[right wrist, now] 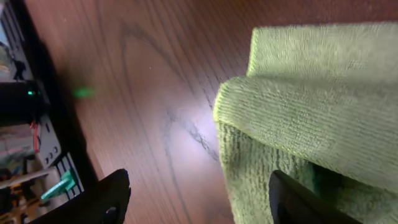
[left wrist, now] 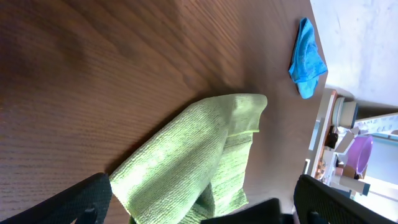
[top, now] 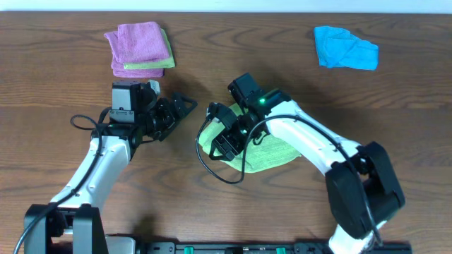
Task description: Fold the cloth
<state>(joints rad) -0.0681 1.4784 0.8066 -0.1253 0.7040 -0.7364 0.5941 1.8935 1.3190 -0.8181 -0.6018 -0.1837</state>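
1. The right claw [right wrist: 199,183] is hanging with its jaws apart and is gripping nothing. Its fingers [right wrist: 106,199] are straddling an edge (one over bare wood, the other over green fabric).
2. The cloth [top: 272,154] is lying mid-table, directly under and just ahead of this claw. It is bunched, with one layer doubled over another. In the right wrist view the rolled fold is sitting just in front of the fingertips.
3. The cloth's long axis appears to be running across the table [top: 70,70], from the left claw's side toward the right arm's elbow. The arm is hiding much of it, so this is tentative.
4. The left claw [top: 185,106] is hovering empty with its jaws wide apart, near the cloth's end but not touching it. It is pointing at the cloth, which is filling the space ahead of its fingers in the left wrist view.
5. Judgement: the right claw is the nearer one, being right over the fabric. The next grasp is probably depending on it closing across the doubled edge rather than along it.
6. The purple cloth [top: 138,41] and the blue cloth [top: 346,48] are lying well apart at the far side.
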